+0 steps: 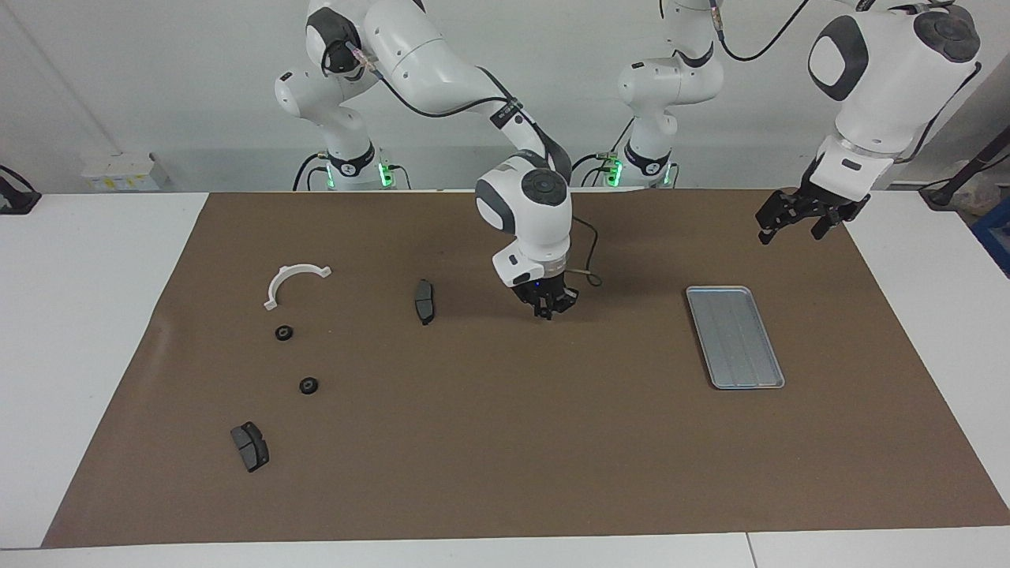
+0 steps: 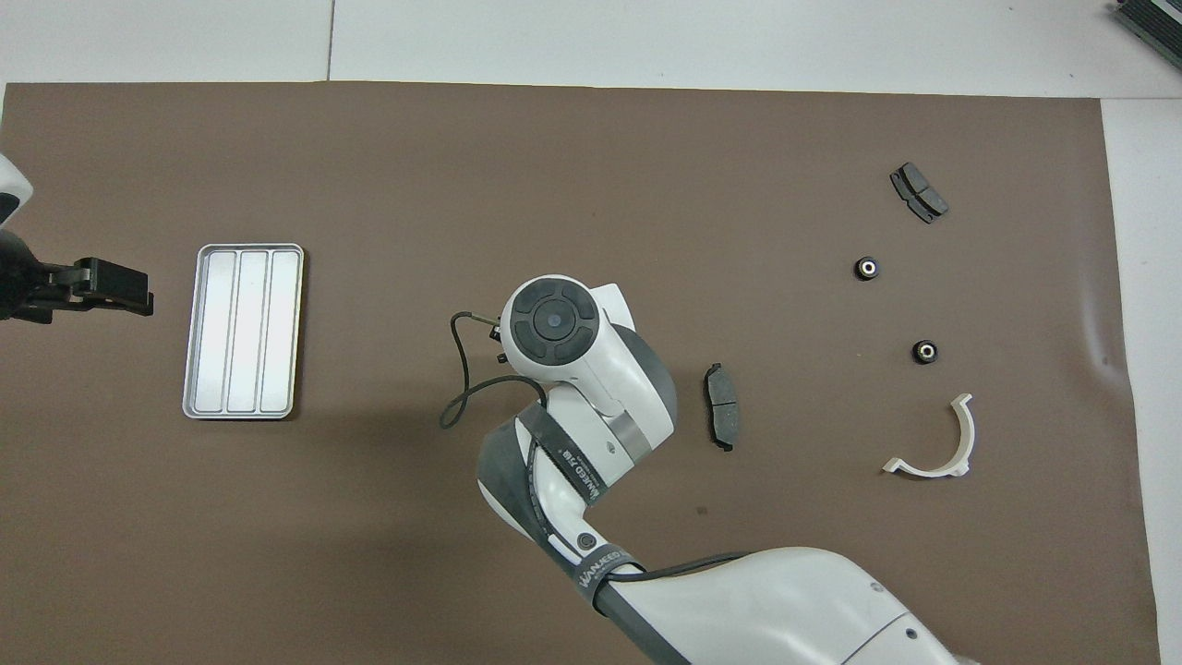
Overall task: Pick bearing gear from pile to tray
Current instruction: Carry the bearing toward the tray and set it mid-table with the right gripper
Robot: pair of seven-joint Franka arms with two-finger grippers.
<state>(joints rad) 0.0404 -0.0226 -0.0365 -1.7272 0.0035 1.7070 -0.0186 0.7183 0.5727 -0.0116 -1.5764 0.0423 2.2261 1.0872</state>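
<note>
Gears, two black ones (image 1: 284, 333) (image 1: 308, 386), lie on the brown mat (image 1: 505, 457) near the white bracket (image 1: 293, 282), well apart from the tray (image 1: 735, 338). Right gripper (image 1: 546, 308) hangs over mid-mat; whether anything sits between its fingers cannot be told. Left gripper (image 1: 801, 219) waits, fingers spread.

From overhead, both gears (image 2: 866, 269) (image 2: 925, 351) lie between a brake pad (image 2: 918, 192) and the bracket (image 2: 937, 441); the tray (image 2: 245, 251) holds nothing.

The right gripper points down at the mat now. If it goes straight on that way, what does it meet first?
Most likely only the bare brown mat. The right gripper hangs over the mat's middle, between the nearer brake pad and the tray, with no part under it. Whether it holds anything cannot be told.
</note>
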